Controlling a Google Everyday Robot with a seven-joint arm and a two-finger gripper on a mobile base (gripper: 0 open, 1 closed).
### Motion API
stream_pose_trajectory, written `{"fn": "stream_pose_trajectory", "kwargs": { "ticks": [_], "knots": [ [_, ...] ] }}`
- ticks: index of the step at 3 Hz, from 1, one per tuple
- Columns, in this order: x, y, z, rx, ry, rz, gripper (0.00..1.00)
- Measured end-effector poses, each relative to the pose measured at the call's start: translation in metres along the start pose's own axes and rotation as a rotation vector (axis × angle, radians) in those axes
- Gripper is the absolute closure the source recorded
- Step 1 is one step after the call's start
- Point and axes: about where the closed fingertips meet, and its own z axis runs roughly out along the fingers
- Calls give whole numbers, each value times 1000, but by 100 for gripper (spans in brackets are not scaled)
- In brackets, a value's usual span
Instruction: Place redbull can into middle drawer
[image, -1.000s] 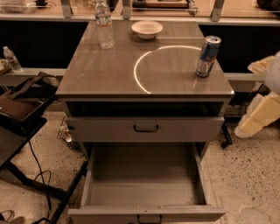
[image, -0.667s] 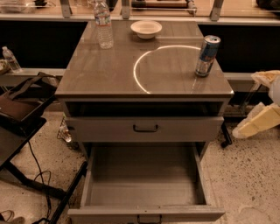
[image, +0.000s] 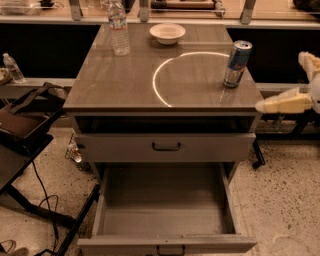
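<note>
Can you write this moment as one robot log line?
hand: right of cabinet, apart from can | redbull can: upright on top, right side | middle drawer: open, empty

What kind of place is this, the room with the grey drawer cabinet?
Probably a robot test lab or workshop, not a home: a grey cabinet with its drawer pulled open, loose cables on the speckled floor, and the robot's tool at the right edge, apart from the can.
</note>
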Motion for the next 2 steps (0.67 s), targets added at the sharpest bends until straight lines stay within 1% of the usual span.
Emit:
{"fn": "stream_pose_trajectory", "kwargs": {
  "ticks": [1, 2],
  "knots": [
    [-18, -13, 25, 52, -108, 12, 0],
    [-18, -13, 25, 52, -108, 12, 0]
  ]
}}
